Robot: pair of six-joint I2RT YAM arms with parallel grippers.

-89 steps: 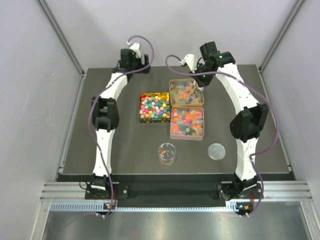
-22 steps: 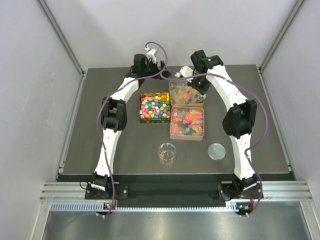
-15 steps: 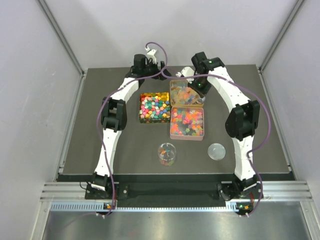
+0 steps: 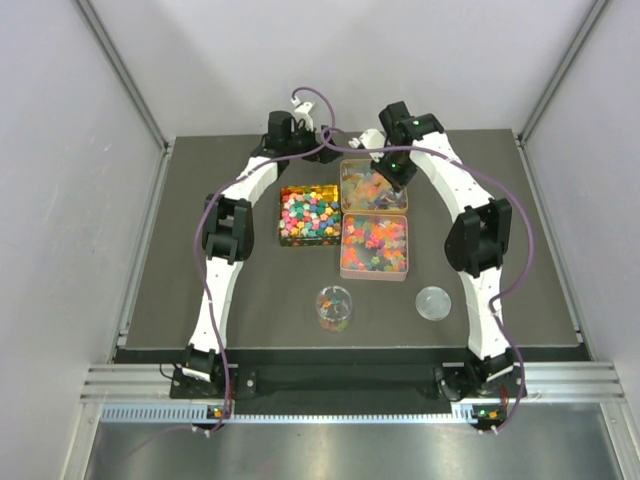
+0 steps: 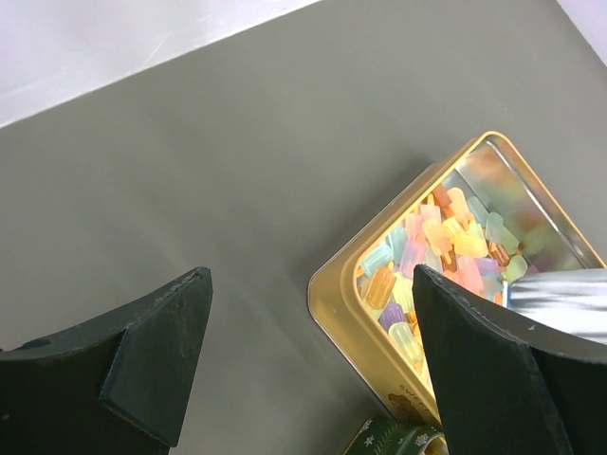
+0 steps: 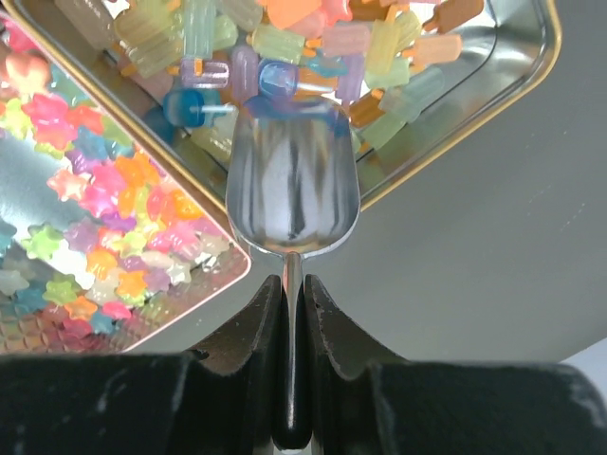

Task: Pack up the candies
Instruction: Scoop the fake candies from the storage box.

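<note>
Three open tins hold the candies: a gold tin [image 4: 373,186] of translucent gummy pieces, a pink tin [image 4: 375,246] of star gummies and a green-gold tin [image 4: 309,214] of opaque pieces. My right gripper [image 6: 292,284] is shut on the handle of a metal scoop [image 6: 294,190]; its bowl is empty, its front edge against the gummies [image 6: 275,57] in the gold tin. My left gripper [image 5: 308,322] is open and empty, above the mat beside the gold tin's [image 5: 346,313] far left corner.
A clear cup [image 4: 334,309] with a few candies stands near the table's front middle. A round clear lid [image 4: 432,301] lies to its right. The dark mat [image 4: 240,290] covers the table; grey walls close in the back and sides.
My left arm swung right along the back of the mat to the gold tin's corner. My right gripper moved down with the scoop over the gold tin.
</note>
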